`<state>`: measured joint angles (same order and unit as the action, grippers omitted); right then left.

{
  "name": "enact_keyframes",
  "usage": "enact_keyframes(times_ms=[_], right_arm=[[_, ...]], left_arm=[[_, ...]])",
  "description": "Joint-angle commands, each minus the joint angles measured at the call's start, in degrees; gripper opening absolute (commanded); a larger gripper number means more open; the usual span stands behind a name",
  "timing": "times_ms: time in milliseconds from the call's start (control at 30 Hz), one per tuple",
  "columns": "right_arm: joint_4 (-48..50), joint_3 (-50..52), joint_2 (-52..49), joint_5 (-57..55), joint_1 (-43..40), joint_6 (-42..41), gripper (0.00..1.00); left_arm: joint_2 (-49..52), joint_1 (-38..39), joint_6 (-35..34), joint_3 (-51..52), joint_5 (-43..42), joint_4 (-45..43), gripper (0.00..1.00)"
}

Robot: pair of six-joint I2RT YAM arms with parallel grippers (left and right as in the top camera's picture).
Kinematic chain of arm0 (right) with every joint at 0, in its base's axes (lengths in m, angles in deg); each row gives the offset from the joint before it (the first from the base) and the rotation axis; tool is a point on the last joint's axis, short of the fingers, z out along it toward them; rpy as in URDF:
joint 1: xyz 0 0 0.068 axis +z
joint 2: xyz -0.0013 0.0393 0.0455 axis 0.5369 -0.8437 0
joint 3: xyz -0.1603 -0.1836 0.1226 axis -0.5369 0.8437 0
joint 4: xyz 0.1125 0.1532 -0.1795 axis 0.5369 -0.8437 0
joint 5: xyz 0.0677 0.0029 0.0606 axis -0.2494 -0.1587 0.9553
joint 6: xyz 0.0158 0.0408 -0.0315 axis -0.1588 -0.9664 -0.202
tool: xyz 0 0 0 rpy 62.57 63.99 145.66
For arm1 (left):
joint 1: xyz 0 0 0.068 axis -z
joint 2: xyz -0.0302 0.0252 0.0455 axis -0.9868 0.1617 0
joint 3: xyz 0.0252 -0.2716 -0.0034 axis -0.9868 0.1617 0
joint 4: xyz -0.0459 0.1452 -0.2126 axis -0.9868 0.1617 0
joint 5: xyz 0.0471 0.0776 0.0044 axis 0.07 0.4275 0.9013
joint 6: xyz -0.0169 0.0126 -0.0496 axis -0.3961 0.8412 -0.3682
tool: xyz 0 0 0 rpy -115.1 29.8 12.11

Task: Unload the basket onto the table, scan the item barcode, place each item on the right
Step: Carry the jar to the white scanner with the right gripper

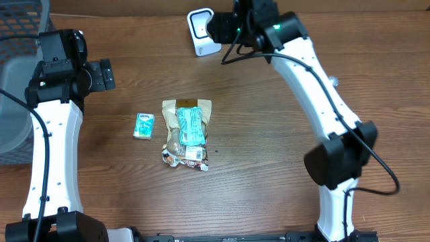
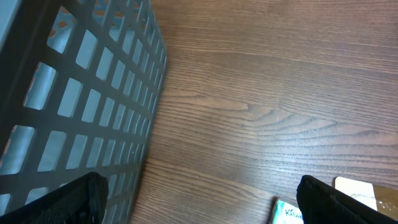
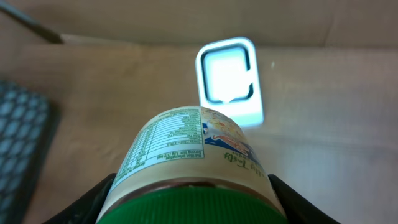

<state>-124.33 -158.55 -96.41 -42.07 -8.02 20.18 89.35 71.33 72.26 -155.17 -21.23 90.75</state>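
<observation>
My right gripper [image 3: 193,200] is shut on a jar [image 3: 193,152] with a green lid and a cream label, one finger on each side just below the lid. The jar's bottom end points at the white barcode scanner [image 3: 229,78], whose window glows bright, with a gap between them. In the overhead view the right gripper [image 1: 225,28] hovers just right of the scanner [image 1: 200,30] at the table's far edge, and the jar is mostly hidden by the wrist. My left gripper [image 1: 101,74] stands open and holds nothing, above bare wood [image 2: 199,199].
A teal tissue pack [image 1: 144,126] and a snack bag [image 1: 187,134] lie mid-table; the tissue pack's corner [image 2: 286,213] shows by my left finger. A grey mesh basket [image 1: 13,101] stands at the left edge, close beside the left gripper [image 2: 81,93].
</observation>
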Motion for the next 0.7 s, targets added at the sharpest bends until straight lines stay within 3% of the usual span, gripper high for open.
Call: enact_keyframes(times_ms=[0, 333, 667], right_arm=[[6.9, -0.3, -2.7, -3.7, -0.1, 3.2, 0.04], [29.2, -0.3, -11.6, -3.7, -0.1, 4.0, 0.04], [39.4, -0.3, -18.8, -5.0, -0.1, 3.8, 0.04]], left_arm=[[-0.8, 0.4, -0.6, -0.9, -0.1, 0.0, 0.99], [-0.8, 0.4, -0.6, -0.9, -0.1, 0.0, 0.99], [-0.8, 0.4, -0.6, -0.9, -0.1, 0.0, 1.00]])
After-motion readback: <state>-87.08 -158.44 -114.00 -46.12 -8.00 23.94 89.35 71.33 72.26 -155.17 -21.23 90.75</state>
